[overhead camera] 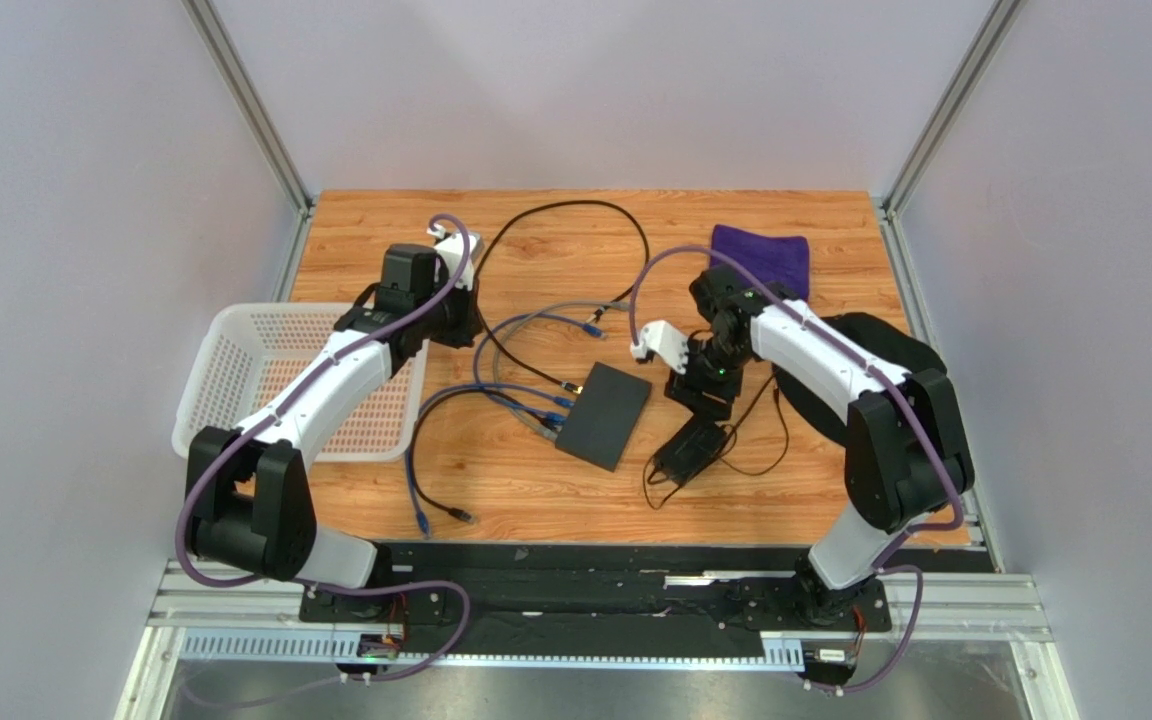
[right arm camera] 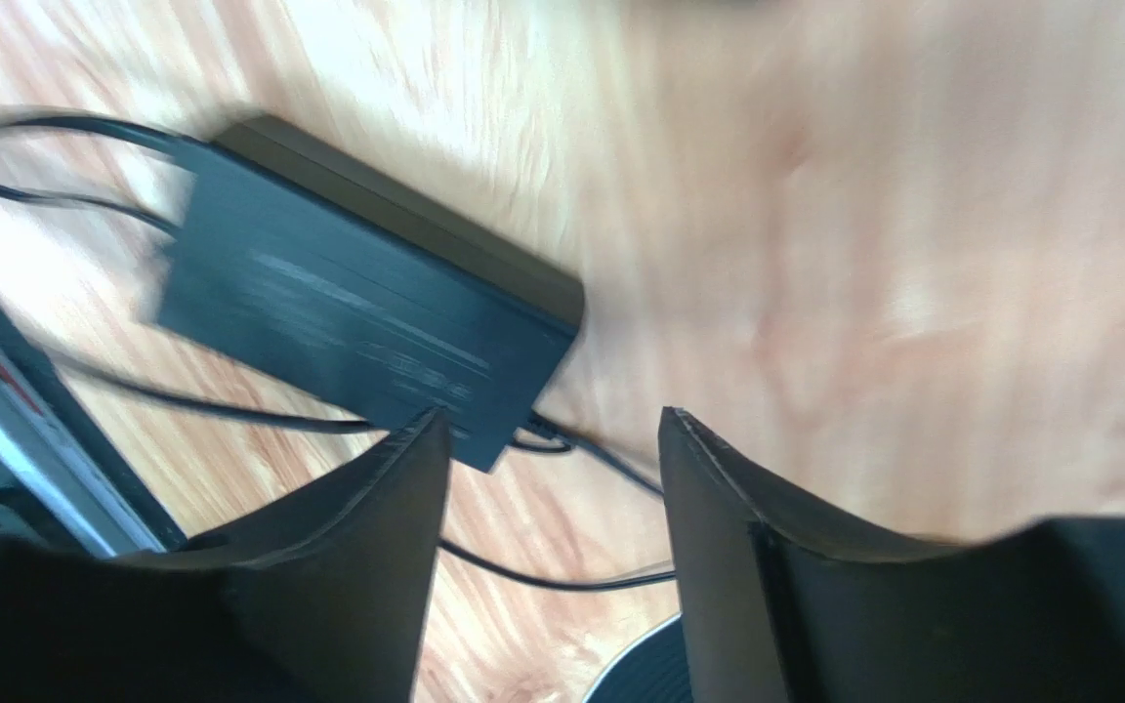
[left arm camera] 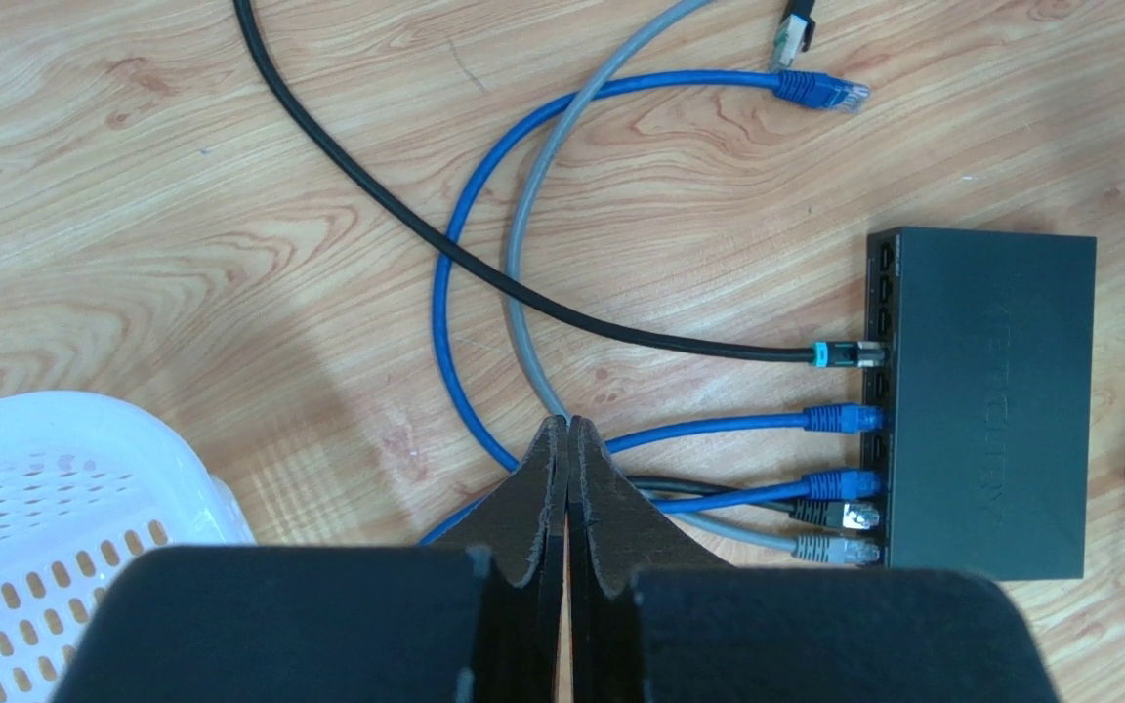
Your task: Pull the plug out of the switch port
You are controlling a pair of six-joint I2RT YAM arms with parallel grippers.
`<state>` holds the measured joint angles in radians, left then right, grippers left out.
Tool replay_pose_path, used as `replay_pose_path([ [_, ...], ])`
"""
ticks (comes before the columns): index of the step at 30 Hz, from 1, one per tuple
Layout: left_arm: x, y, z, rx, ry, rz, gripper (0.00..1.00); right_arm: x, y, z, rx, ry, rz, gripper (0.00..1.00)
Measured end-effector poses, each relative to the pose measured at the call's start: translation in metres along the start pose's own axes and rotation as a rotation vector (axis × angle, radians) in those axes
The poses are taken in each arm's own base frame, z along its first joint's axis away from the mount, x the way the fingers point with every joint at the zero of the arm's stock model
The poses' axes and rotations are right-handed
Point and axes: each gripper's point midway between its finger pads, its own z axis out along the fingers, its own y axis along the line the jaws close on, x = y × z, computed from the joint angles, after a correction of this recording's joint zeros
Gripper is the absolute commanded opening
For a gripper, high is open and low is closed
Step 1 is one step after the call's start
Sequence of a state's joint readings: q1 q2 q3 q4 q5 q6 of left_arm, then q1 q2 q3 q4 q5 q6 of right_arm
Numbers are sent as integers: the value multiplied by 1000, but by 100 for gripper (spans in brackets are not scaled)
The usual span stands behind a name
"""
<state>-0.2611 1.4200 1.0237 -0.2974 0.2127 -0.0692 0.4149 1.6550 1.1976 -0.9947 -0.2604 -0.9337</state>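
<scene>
switch | right of left end effector, apart | jaws together

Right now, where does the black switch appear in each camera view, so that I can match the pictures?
Top external: the switch lies mid-table.
Left wrist: the switch is at the right side, sockets facing left.
Right wrist: not in view.
Shared landmark: the power brick, right of it from above, upper left in the right wrist view.
</scene>
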Motion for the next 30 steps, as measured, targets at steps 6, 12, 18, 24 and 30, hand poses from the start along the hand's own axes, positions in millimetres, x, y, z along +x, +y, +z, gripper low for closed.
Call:
replay_pose_path([
  [6,-1,-1,0,3,-2,0,0,-65,32,-23,-31,-140,-164,79],
  [12,1,-1,-2,2,-4,1,0,-57,100,22,-197,-77,-276,80],
  [18,4,-2,-8,3,-10,2,0,-31,77,57,-87,25,-200,75],
  [24,3,-6,-9,21,-13,-5,0,-7,43,58,49,63,-104,70],
  [30,8,-13,-7,60,-3,-24,0,41,29,36,125,130,9,74],
])
